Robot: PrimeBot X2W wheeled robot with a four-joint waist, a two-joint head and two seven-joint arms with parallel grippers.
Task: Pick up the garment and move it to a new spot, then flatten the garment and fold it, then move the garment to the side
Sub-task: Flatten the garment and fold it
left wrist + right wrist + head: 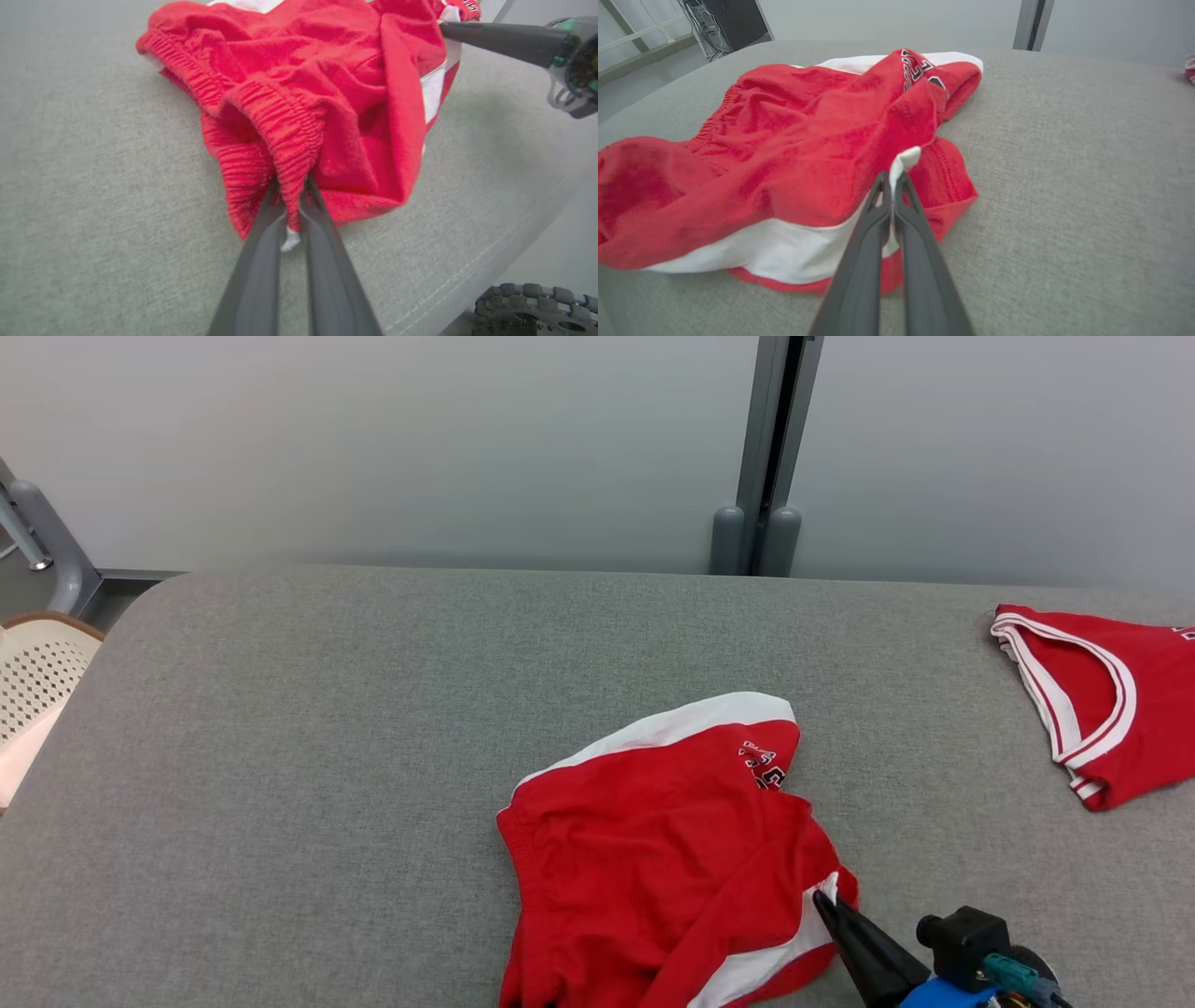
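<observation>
We see the crumpled red shorts with white side bands (653, 840) lying near the front edge of the grey fabric-covered worktop (327, 709). Our left hand (290, 186) is clenched on their ribbed elastic waistband. Our right hand (893, 179) pinches a white trim corner at the hem. A red-and-white jersey (1102, 700) lies well apart, at the right.
</observation>
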